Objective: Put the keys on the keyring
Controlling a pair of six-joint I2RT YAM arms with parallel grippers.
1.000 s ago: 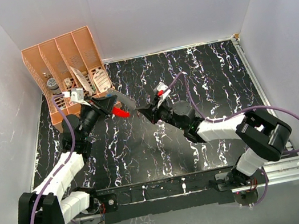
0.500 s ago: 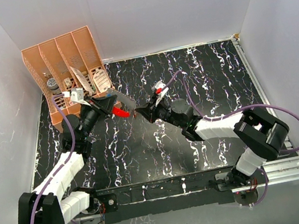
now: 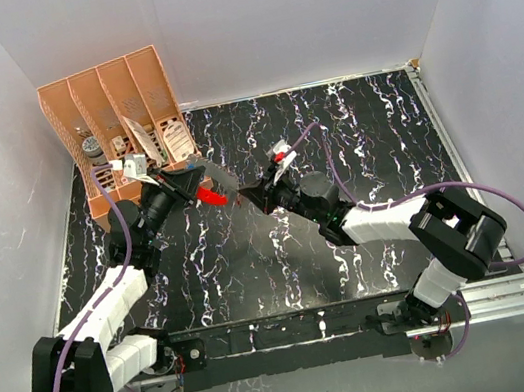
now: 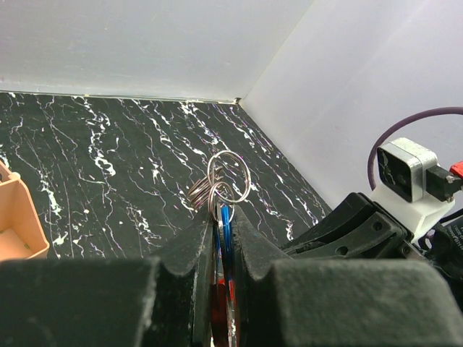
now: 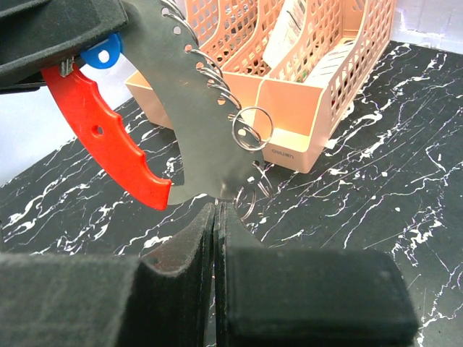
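Note:
My left gripper (image 3: 193, 185) (image 4: 221, 211) is shut on the keyring, held above the table. The keyring's red curved strip (image 3: 209, 197) (image 5: 101, 137) and its grey band (image 5: 195, 123) show in the right wrist view; several small silver split rings (image 5: 249, 129) (image 4: 221, 182) hang along the band's edge. A blue key head (image 5: 101, 52) (image 4: 226, 228) sits at the left jaws. My right gripper (image 3: 248, 198) (image 5: 215, 210) is shut on a thin metal piece, its tip right under the band's lower edge. I cannot tell what that piece is. The red-headed key is hidden.
A peach slotted desk organizer (image 3: 115, 110) (image 5: 318, 79) holding small items stands at the back left, close behind the left gripper. White walls enclose the black marbled table (image 3: 372, 126) on three sides.
My right gripper has barely moved, its tip still at the band. The left gripper has held still.

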